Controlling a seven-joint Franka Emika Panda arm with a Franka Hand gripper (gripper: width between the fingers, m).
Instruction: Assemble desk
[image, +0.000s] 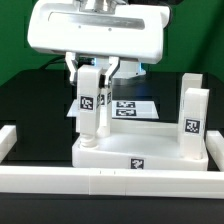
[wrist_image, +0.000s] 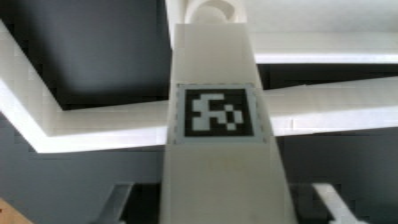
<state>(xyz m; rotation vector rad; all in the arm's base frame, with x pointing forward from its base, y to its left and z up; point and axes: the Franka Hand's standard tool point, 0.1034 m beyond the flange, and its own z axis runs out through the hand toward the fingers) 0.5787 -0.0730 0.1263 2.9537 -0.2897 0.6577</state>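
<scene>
A white block leg (image: 90, 108) with a black-white tag stands upright on the front corner of the white tray-like tabletop (image: 140, 155), at the exterior view's left. My gripper (image: 93, 78) comes down from above and is shut on the leg's upper part, one finger on each side. In the wrist view the same leg (wrist_image: 217, 110) runs straight away from the camera between my fingers (wrist_image: 128, 200), gripper (wrist_image: 224, 205), with the tabletop's white rim (wrist_image: 334, 104) behind it. A second tagged leg (image: 192, 115) stands upright on the tabletop at the exterior view's right.
The marker board (image: 132, 106) lies flat on the black table behind the tabletop. A long white border rail (image: 100, 185) runs along the front, and another piece of it (image: 8, 140) sits at the exterior view's left edge.
</scene>
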